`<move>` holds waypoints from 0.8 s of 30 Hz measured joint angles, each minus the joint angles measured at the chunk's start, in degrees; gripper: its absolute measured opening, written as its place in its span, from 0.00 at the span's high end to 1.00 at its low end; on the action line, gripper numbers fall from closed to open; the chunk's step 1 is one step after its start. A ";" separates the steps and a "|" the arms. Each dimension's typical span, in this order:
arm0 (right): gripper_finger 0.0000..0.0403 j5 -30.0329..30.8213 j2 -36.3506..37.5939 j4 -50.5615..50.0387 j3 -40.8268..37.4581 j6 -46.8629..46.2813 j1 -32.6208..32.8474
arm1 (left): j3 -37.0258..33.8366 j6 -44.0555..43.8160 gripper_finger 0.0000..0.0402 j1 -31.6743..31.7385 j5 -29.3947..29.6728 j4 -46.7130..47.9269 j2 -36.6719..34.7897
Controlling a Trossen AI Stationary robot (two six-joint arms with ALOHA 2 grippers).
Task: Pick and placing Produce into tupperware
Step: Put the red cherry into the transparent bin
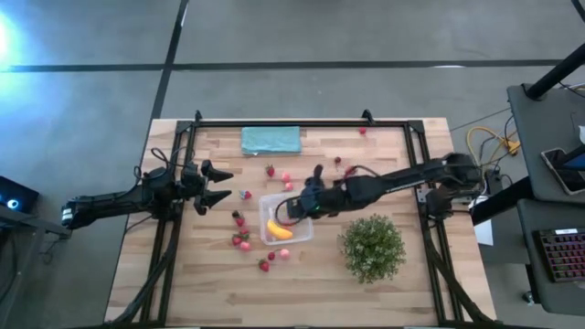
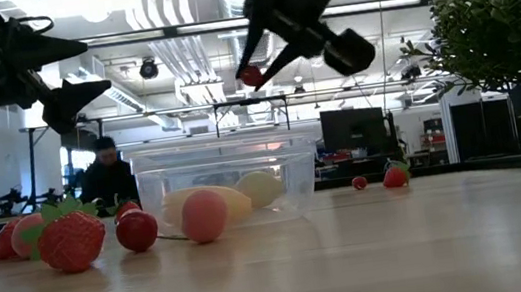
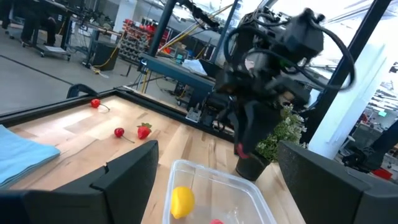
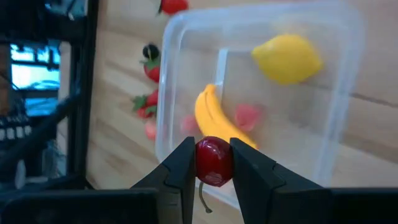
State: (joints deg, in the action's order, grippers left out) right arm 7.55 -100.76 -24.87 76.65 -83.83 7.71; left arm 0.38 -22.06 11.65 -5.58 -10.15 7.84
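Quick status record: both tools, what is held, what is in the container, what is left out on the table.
right tool: shut on a red cherry, held above the clear container
left tool: open, empty, waiting at the table's left side
in container: banana, lemon, a pink fruit
left out: strawberries left of the container, more red fruit behind it
other items: teal cloth at the far edge, potted plant to the right

Industrial lab: shelving racks (image 3: 134, 43), ceiling ducts (image 2: 172, 6), monitors (image 2: 344, 130).
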 joint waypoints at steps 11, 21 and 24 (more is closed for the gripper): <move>0.80 -1.99 -11.39 -5.71 13.35 8.86 -0.07 | 0.00 0.00 0.22 -0.01 0.00 0.00 -0.07; 0.67 -3.30 -15.53 -25.55 25.21 13.39 -0.70 | 0.00 0.00 0.22 -0.01 0.00 0.08 -0.07; 0.61 -1.23 -15.58 -25.57 26.91 15.53 -0.66 | 0.00 0.00 0.22 0.01 0.00 -0.13 -0.04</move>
State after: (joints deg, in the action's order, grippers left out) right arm 6.32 -116.33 -50.44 103.56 -68.30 7.05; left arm 0.38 -22.06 11.66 -5.58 -10.29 7.79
